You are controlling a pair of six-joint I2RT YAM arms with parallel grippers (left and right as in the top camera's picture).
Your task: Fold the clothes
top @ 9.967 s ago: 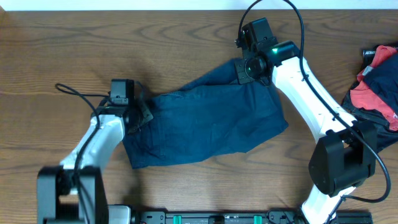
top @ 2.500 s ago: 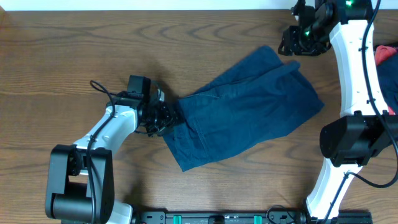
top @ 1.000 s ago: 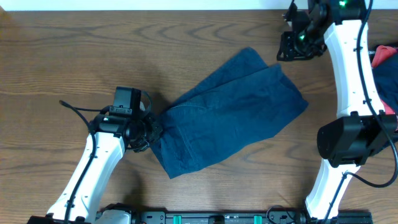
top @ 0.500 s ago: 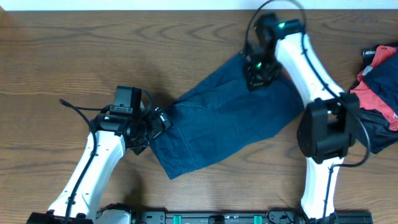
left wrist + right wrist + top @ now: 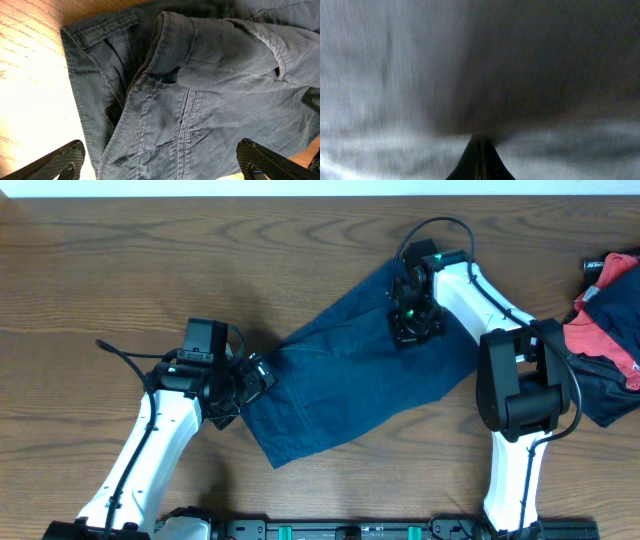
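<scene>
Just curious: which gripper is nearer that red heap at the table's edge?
Right. The right gripper is shut and empty over the shorts, left of the heap; the left gripper stands open at the shorts' far end.

Left jaws wide apart; right jaws closed

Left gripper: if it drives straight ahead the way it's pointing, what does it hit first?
The shorts: their waistband end lies right ahead of the open left gripper, likely close; depth is unclear.

tool point(image 5: 480, 149) pinched shut, blurred grey cloth point(image 5: 470, 65)
</scene>
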